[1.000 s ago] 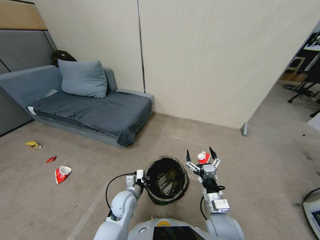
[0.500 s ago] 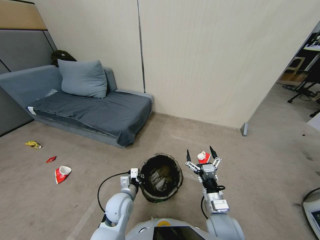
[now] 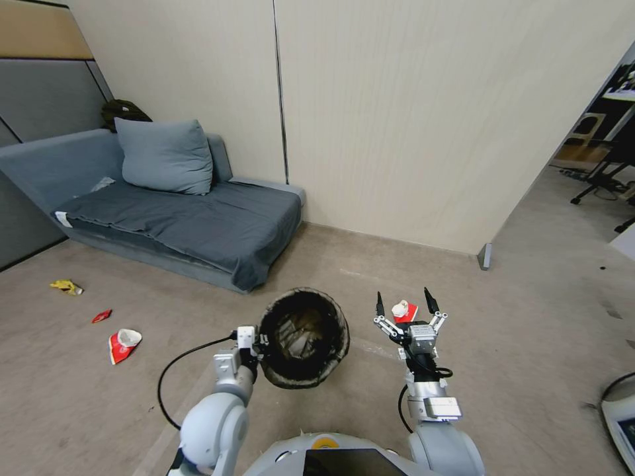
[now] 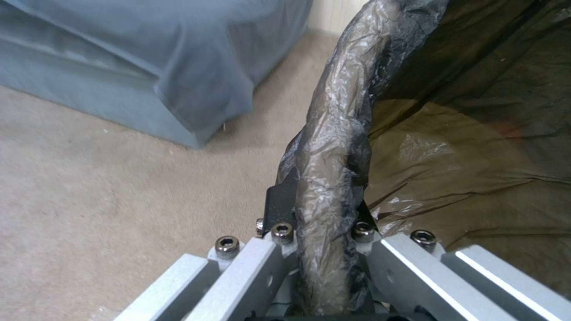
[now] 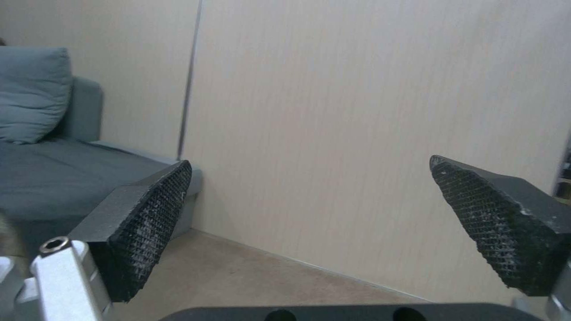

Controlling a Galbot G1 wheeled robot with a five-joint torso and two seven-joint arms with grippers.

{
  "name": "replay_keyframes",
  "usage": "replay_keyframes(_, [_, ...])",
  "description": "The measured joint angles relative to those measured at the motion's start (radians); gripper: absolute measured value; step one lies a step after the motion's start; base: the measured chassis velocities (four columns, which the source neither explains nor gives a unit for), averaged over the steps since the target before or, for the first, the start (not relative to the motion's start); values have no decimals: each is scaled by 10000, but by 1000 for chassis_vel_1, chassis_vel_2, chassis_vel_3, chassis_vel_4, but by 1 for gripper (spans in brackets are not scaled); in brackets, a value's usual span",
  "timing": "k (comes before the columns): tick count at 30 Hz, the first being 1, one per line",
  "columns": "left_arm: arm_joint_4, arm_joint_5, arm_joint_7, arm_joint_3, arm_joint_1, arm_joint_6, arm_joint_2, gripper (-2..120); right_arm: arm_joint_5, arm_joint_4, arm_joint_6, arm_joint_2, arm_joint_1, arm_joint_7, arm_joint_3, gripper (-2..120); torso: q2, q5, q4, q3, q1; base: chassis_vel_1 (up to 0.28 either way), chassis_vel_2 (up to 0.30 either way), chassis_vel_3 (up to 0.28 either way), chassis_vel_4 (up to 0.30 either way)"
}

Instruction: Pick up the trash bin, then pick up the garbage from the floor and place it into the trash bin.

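One trash bin (four garbage pieces)

The place looks like a mock living room set up inside an office or lab. A grey sofa bed with a cushion stands on carpet against pale panel walls. Office chair legs show through the opening beyond.

Head camera: mounted high, angled forward and down across the floor toward the sofa and wall panels, both arms in its lower field. Left wrist camera: set very close behind the bin rim, facing along it toward the sofa's draped corner. Right wrist camera: looks level between spread fingertips at the wall. All three views share the sofa.
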Motion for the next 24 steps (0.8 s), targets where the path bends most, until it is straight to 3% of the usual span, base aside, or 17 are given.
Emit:
replay_keyframes(5, [-626,558,-210,354,489,-271,225,0,70,41,0,0,-4,64,93,100,0,1,0,0,0,0,0,0,0])
replay_keyframes(11, [-705,710,-561,617,737,-501,269,0,99,47,1,0,-23,105,191,100,0,1,0,0,0,0,0,0,0])
replay_keyframes(24, [-689,820,-567,870,731,-538,281,0,146,45,3,0,-31,125,279,100,0,0,-1,0,0,0,0,0,0])
